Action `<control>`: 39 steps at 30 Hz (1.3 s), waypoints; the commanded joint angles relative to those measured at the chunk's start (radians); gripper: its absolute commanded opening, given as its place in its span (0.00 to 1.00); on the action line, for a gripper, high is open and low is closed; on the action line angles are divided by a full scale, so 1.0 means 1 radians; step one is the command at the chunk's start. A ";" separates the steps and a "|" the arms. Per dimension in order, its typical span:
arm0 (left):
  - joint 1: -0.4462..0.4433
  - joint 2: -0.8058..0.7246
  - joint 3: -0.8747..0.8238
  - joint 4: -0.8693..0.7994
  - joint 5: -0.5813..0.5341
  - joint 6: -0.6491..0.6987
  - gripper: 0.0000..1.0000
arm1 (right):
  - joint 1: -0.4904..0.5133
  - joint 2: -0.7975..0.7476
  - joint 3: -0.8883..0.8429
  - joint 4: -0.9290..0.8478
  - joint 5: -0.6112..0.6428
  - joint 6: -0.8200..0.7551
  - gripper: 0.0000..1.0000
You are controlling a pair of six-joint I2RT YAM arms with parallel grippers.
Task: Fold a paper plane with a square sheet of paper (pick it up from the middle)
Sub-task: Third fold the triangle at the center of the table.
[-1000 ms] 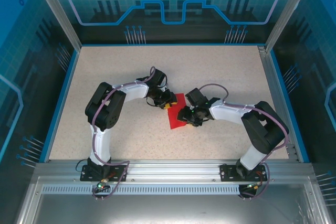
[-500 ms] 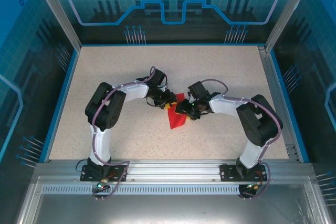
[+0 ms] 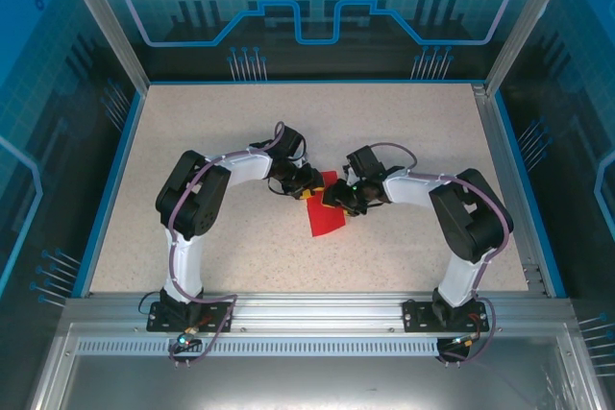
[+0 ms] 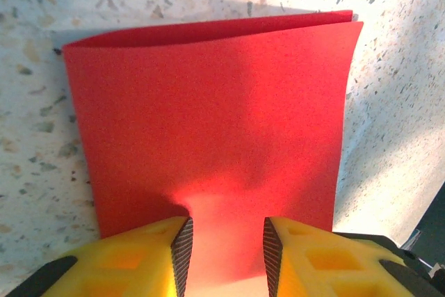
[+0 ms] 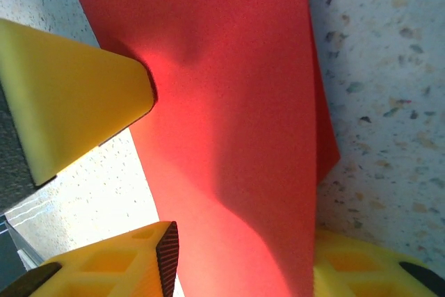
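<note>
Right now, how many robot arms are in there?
2. The left arm reaches in from the left, the right arm from the right, meeting over the folded red paper sheet mid-table. None seem hidden.

TOP CAMERA, fixed above and behind the two arm bases, looks down and forward across the whole table (image 3: 211,122): near edge at the bottom of its frame, far edge and both side edges in sight. The left wrist camera sits close over the table's middle, facing down past the left gripper (image 4: 224,234) onto the red sheet of paper (image 4: 208,116). The right wrist camera hangs closer yet over the same sheet, with the right gripper (image 5: 243,255) at the frame's lower edge. All three views share that paper at mid-table, and the right wrist view also catches one left-gripper finger.
</note>
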 commanded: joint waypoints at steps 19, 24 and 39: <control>0.007 0.031 0.046 -0.188 0.066 0.310 0.35 | -0.029 0.077 0.058 0.002 -0.034 -0.038 0.34; 0.008 0.041 0.069 -0.218 0.052 0.334 0.35 | -0.035 0.084 0.066 -0.008 -0.027 -0.046 0.33; 0.022 -0.007 0.086 -0.177 0.048 0.240 0.45 | -0.032 -0.023 -0.034 0.003 -0.040 -0.039 0.34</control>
